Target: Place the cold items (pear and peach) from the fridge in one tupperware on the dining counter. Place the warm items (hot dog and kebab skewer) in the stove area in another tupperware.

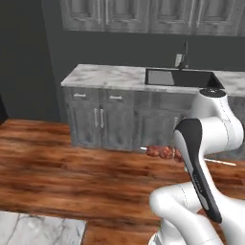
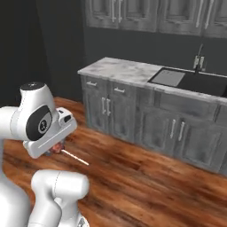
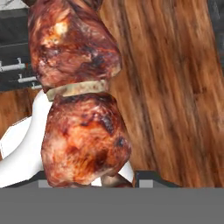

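Meat stick (image 3: 81, 100) sits gripped in the half-open pincer (image 3: 118, 179), sticking out both sides. Carry it level and slowly, so it can't slip.

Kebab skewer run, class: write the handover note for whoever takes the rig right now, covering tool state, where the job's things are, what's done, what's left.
Tool: shut on the kebab skewer, carried in the air over the wood floor.
Skewer: meat shows beside the arm, its stick pokes out past it.
Ahead: cabinets with a sink.
Done: skewer picked up.
Left: put it in a tupperware. How the hot dog, pear and peach stand can't be told from here.
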